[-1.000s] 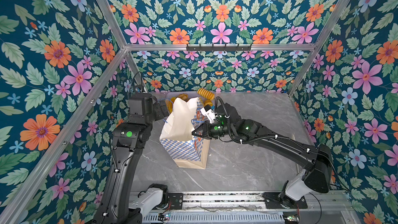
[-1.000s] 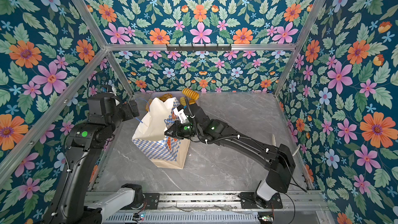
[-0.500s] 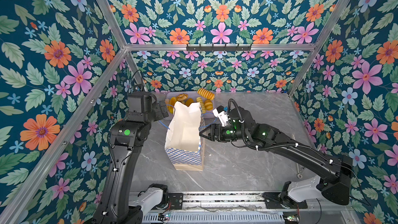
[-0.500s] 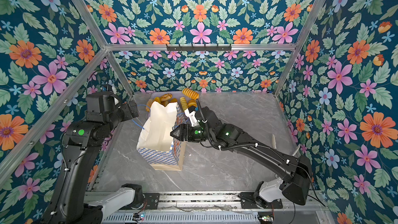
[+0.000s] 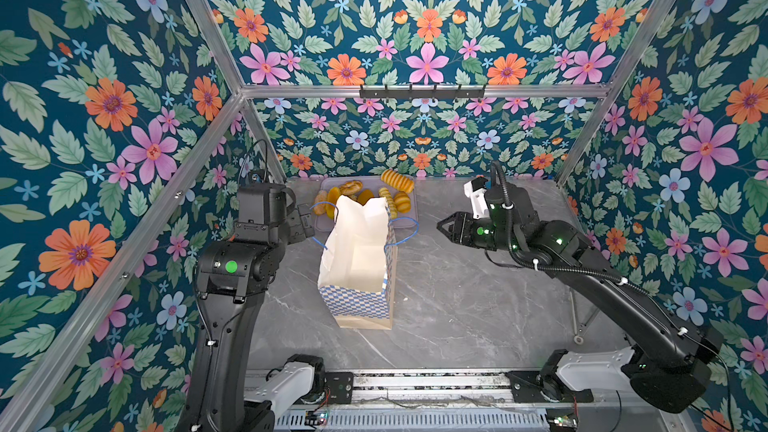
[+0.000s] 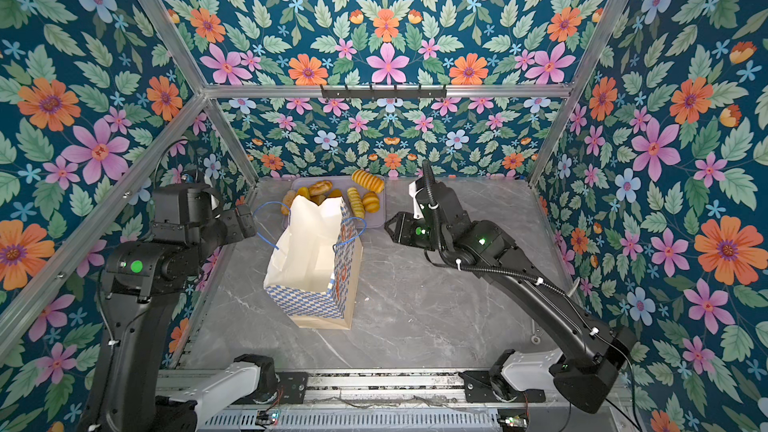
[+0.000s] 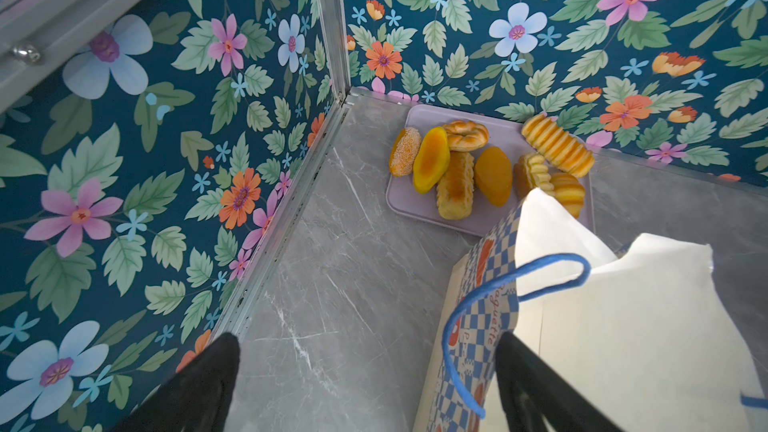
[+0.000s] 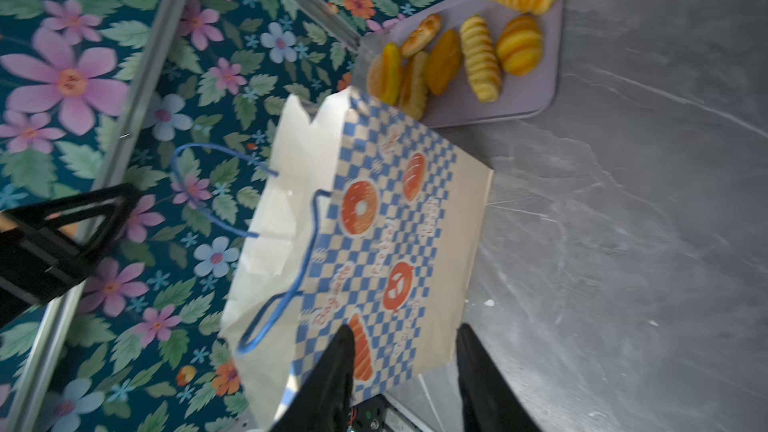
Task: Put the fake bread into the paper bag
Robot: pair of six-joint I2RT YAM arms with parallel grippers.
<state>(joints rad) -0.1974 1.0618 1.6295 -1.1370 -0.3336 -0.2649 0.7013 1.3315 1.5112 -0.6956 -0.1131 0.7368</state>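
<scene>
Eight pcs of fake bread [image 7: 455, 184] lay bunched on a lilac tray [image 7: 422, 118] in the far-left corner of the table [image 5: 457, 305]. The biggest ridged loaf [image 5: 397, 181] sat at the tray's far-right corner. The paper bag [image 5: 357, 251] stood upright w/ mouth open, just in front of the tray, left of the table's middle. In both top views it hid part of the tray's near edge.

L gripper [image 5: 309, 222] hung by the table's left edge, level w/ the bag's top, fingers wide apart & gripping nothing. In the left wrist view the bag's blue cord handle [image 7: 448, 342] looped between its fingers [image 7: 199, 388]. Couldn't tell if it touched either one. The bread sat beyond this gripper, toward the far edge, near but not touching.

R gripper [image 5: 440, 227] hung over the table to the right of the bag, pointing at its checkered side, clear of it. Its fingers [image 8: 340, 367] stood partly apart w/ nothing between them. From this gripper the bread lay farther back & to the left, past the bag's far-right corner, well apart.
</scene>
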